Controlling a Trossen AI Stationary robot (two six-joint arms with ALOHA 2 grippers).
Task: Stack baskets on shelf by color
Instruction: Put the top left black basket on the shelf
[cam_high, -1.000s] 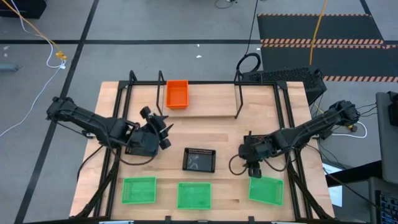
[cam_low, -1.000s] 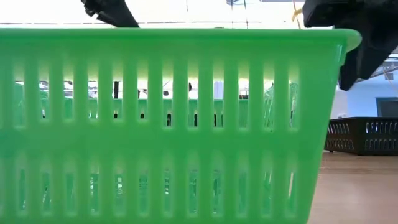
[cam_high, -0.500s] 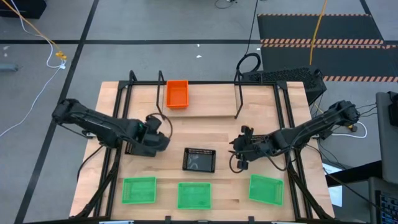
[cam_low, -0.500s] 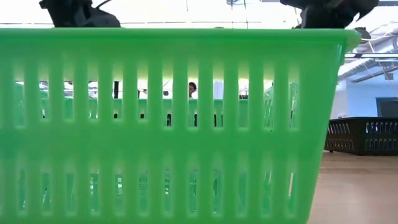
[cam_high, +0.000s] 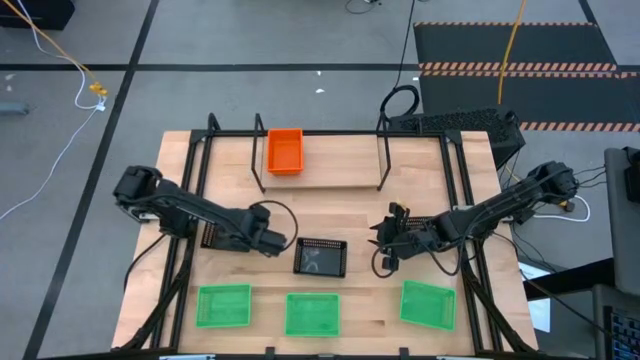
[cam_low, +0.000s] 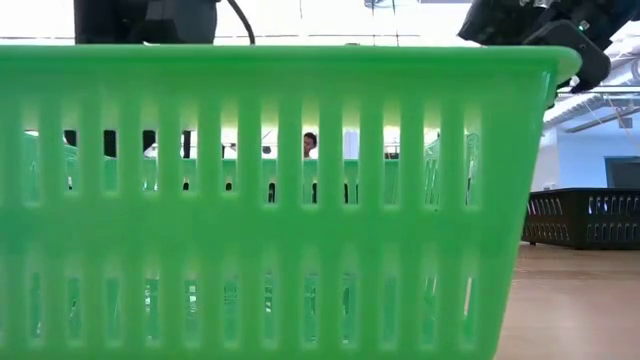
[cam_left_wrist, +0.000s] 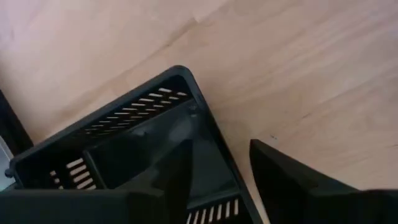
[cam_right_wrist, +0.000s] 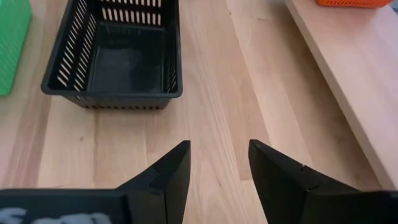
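A black basket (cam_high: 321, 257) stands upright on the table's middle. My left gripper (cam_high: 283, 244) points down at the right end of another black basket, by the left frame, open, with one finger inside the basket (cam_left_wrist: 124, 155) and one outside. My right gripper (cam_high: 383, 243) hovers open to the right of the middle black basket (cam_right_wrist: 115, 56) with nothing between its fingers. An orange basket (cam_high: 284, 151) sits at the left end of the shelf (cam_high: 380, 160). Three green baskets (cam_high: 223, 305), (cam_high: 312, 313), (cam_high: 428, 304) stand in a row along the near edge. My left gripper comes from above with one finger (cam_left_wrist: 180, 174) inside the left black basket and the other (cam_left_wrist: 286, 180) outside its right end wall (cam_left_wrist: 214, 137), near the far corner. Whether either finger touches the wall, I cannot tell. The basket rests flat on the table.
The black frame (cam_high: 460, 200) edges the table on both sides. The middle green basket (cam_low: 270, 200) fills the low view, and a black basket (cam_low: 585, 218) shows past its right side. Bare wood lies between the black basket and the shelf.
My left gripper has gone down and toward the left black basket, tipping from nearly level to pointing down, and now straddles the basket's right end wall. My right gripper has swung away from the right green basket toward the table's middle and tipped upward. No basket has moved.
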